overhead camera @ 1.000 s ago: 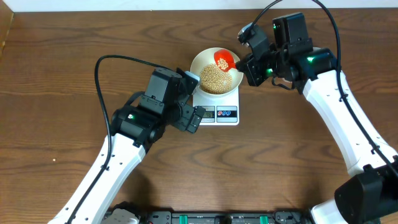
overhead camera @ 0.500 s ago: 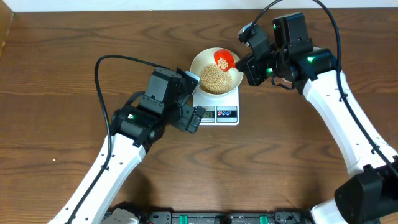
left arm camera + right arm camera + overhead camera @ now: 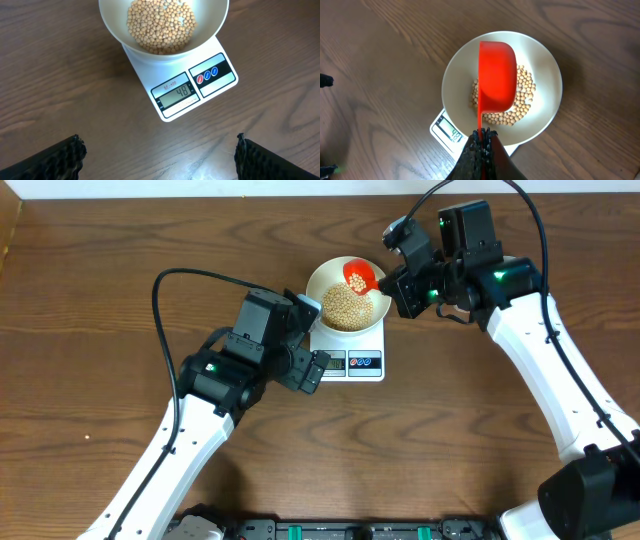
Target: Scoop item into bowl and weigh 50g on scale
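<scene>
On brown wood table (image 3: 90, 300), scale (image 3: 365, 362) bearing bowl (image 3: 322, 278)

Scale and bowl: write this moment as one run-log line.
right fingers shut on red scoop over bowl | left fingers open, empty | beans in bowl on scale | display 48

Scale (image 3: 350, 361) at middle of table (image 3: 100, 260), display end toward near edge. Bowl (image 3: 318, 280) on scale, behind display. Beans (image 3: 345, 305) heaped in bowl. Scoop (image 3: 360, 276) over bowl's far-right part, above beans; touching or not, can't tell. Scoop handle runs right into my right pincer (image 3: 481, 137), beside bowl's right rim. My left pincer (image 3: 159, 152) just left of scale, raised over table.
</scene>
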